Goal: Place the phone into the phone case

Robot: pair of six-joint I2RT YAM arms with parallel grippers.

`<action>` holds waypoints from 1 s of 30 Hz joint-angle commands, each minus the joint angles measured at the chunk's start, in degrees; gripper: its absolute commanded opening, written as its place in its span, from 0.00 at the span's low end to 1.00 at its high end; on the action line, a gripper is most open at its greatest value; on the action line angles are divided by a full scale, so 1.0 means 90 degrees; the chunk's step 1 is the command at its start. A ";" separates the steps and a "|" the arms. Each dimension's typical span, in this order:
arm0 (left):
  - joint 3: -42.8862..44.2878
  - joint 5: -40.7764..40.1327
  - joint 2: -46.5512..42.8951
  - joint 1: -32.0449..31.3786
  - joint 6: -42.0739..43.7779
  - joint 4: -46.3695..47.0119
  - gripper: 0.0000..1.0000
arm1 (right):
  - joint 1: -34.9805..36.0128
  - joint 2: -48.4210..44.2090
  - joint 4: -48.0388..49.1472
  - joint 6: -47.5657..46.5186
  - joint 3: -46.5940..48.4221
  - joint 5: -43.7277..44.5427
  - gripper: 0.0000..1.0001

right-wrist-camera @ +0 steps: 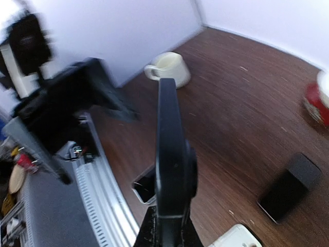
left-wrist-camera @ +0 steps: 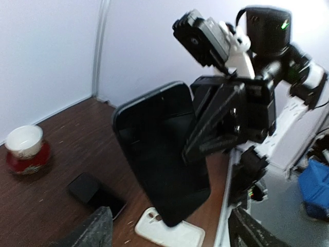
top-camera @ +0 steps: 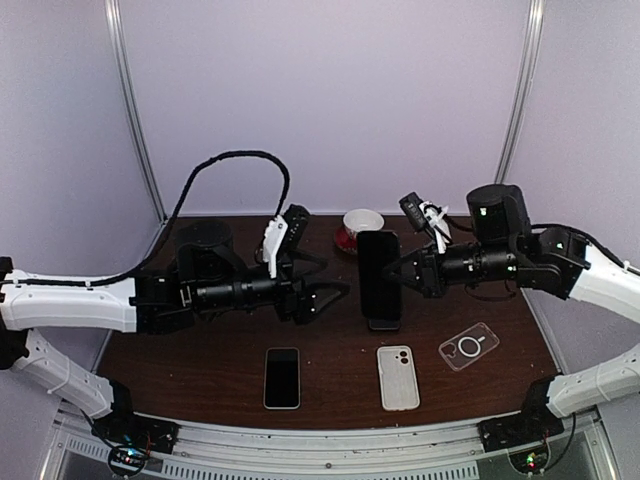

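**dan:** ok, top cam first. The right gripper (top-camera: 402, 274) is clamped on the phone (top-camera: 379, 275), holding it upright above the middle of the table (top-camera: 200, 350). The left gripper (top-camera: 335, 297) sits at the phone's 9 o'clock, close but not touching, fingers spread.

**mo:** and the cases?

**dan:** both flat on the table. White case (top-camera: 398, 377) at the phone's 6 o'clock, clear case (top-camera: 468, 347) at about 4, a second phone (top-camera: 282, 377) at 7. Cup (top-camera: 361, 226) at 12, by the back wall.

**mo:** left wrist cam agree?

**dan:** yep. Its own fingers are wide apart at the bottom corners, with the phone tilted between them and farther out. The right gripper is pinching the phone's edge at 3 o'clock. The white case shows just below its lower end. There's also a dark slab (left-wrist-camera: 97, 193) on the table at 8, can't tell what it is.

**mo:** right wrist?

**dan:** phone edge-on, dead centre, squeezed at 6 o'clock. Blurry left gripper at 10, a white mug (right-wrist-camera: 168, 67) at 12.
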 commanded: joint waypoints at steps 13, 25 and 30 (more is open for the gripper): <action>0.1115 -0.1711 0.1338 0.0042 0.1199 -0.4882 0.85 | -0.0435 0.1779 -0.5308 0.1432 0.0196 0.2765 0.00; 0.1138 -0.1685 0.1648 0.0035 0.1381 -0.5179 0.81 | -0.0775 0.3552 -0.5081 0.1194 0.0715 0.1132 0.00; 0.1043 -0.1685 0.1593 0.0039 0.1375 -0.5017 0.81 | -0.0884 0.3993 -0.5065 0.1657 0.0724 0.0767 0.00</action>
